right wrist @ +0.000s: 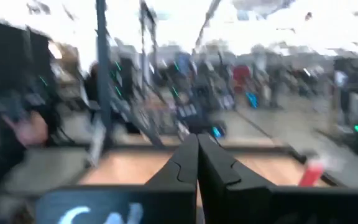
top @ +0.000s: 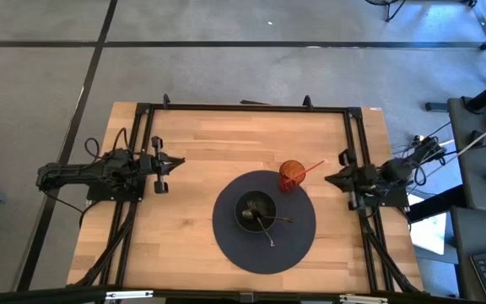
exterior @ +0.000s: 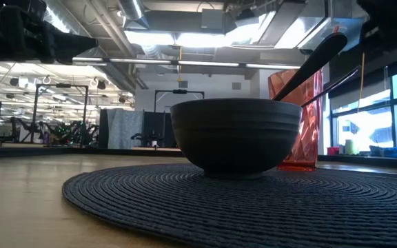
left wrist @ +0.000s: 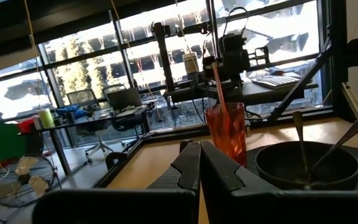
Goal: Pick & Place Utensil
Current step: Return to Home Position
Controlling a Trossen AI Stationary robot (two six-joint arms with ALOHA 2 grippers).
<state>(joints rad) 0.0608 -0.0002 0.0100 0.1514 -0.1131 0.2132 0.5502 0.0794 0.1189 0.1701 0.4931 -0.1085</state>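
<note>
In the bowl [top: 256, 209] on the round mat [top: 234, 247], nearer the bench's [top: 201, 143] right edge than its left, two utensils [left wrist: 301, 146] lean with their handles above the rim. They look light, stiff and slim, probably slick; a raised handle is the place to pinch. The woven mat should steady the bowl, while the bench is smooth wood. A cup [top: 291, 176] stands just beside the bowl. The left end effector [left wrist: 199, 146], at the left edge, and the right end effector [right wrist: 197, 140], at the right edge, are both clenched and empty. Windows and desks lie beyond.

Bright backlight — dim, shadowed foreground
</note>
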